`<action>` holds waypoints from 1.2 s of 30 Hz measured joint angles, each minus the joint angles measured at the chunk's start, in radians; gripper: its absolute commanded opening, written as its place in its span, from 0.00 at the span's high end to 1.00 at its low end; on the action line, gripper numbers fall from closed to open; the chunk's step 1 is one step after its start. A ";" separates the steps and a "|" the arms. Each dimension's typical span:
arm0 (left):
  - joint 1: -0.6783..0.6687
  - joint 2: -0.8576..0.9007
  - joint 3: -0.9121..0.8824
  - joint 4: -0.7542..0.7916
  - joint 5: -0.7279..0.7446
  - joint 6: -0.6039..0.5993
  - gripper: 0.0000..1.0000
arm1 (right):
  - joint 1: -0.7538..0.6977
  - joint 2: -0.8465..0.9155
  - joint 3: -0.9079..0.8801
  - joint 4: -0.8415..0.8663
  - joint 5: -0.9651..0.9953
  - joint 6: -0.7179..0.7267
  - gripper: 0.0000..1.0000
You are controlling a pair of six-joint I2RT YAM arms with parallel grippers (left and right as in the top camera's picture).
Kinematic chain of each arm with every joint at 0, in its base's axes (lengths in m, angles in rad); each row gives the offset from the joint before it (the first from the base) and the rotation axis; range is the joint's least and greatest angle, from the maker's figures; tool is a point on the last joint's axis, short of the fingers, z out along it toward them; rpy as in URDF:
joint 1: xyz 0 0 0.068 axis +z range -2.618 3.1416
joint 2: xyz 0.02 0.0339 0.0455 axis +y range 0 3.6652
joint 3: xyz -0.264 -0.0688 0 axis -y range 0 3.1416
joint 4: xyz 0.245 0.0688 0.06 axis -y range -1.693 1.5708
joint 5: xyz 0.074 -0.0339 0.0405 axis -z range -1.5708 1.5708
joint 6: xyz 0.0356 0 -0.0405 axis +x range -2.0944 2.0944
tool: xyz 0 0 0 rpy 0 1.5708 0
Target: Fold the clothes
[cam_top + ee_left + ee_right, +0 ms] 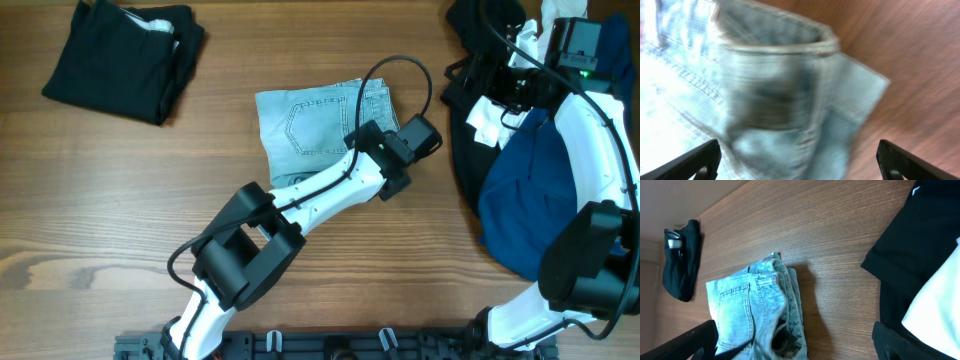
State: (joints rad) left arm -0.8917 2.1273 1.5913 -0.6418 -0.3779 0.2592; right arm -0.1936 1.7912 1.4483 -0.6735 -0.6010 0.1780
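Folded pale-blue denim shorts (305, 125) lie mid-table with a back pocket facing up. My left gripper (372, 135) hovers open just over their right edge. In the left wrist view the blurred shorts (765, 90) fill the space ahead of the gripper (797, 155), and nothing sits between its fingers. My right gripper (505, 85) is open above the heap of clothes at the right: black fabric (465, 160), deep-blue fabric (530, 195) and a white piece (488, 120). The right wrist view looks past its gripper (795, 332) at the shorts (747, 310) and at black cloth (920, 240).
A folded black garment (125, 55) lies at the table's far left, also seen in the right wrist view (682, 260). Bare wood (120, 200) spreads left of and in front of the shorts. The left arm's cable loops over the shorts.
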 measured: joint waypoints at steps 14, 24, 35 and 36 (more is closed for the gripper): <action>0.009 0.003 0.084 -0.039 0.075 -0.010 0.00 | 0.000 0.000 0.000 0.000 0.000 0.000 0.00; 0.016 0.100 0.084 -0.037 0.115 -0.010 0.00 | 0.000 0.000 0.000 0.000 0.000 0.000 0.00; 0.023 0.140 0.099 0.048 0.115 -0.018 0.48 | 0.000 0.000 0.000 0.000 0.018 0.000 0.01; 0.025 0.142 0.100 0.055 0.111 -0.015 0.51 | 0.000 0.000 0.000 0.000 0.019 0.000 0.00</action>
State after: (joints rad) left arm -0.8665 2.2688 1.6913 -0.5869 -0.2672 0.2443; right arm -0.1936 1.7912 1.4483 -0.6735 -0.5823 0.1776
